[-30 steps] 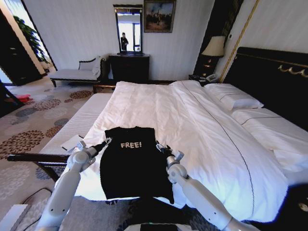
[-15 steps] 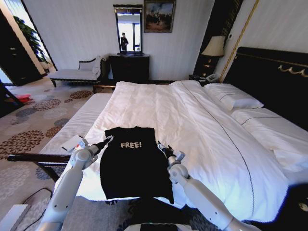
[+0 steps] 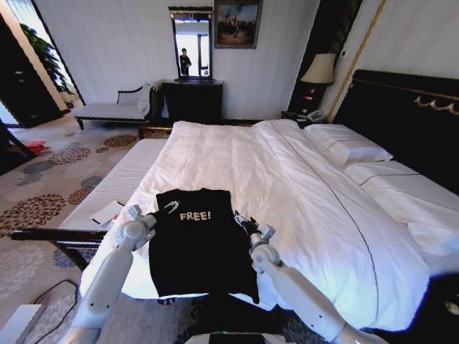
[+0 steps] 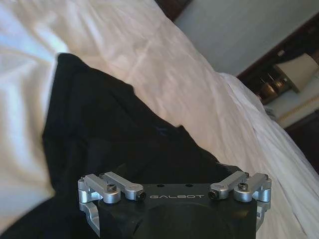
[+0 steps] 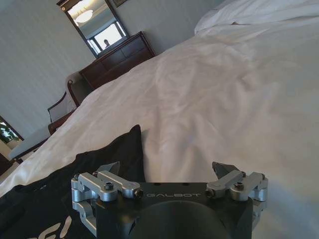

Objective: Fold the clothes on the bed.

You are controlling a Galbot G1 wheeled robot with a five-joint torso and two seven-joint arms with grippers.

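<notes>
White bed (image 3: 287, 186) carries the black T-shirt (image 3: 197, 247) at its near edge. Left gripper (image 3: 169, 208) and right gripper (image 3: 239, 221) flank it, jaws wide. Risk: pinching duvet along with fabric.

Both arms are smooth pale grey tubes with rounded joints. Each tool, the left tool (image 4: 174, 199) and the right tool (image 5: 169, 191), has a black body lettered "GALBOT" in white, with silver metal linkages fixed by dark screws at its 9 and 3 o'clock corners.

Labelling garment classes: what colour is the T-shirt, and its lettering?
Black T-shirt with white "FREE!" lettering on the chest; clearest in the head view.
</notes>
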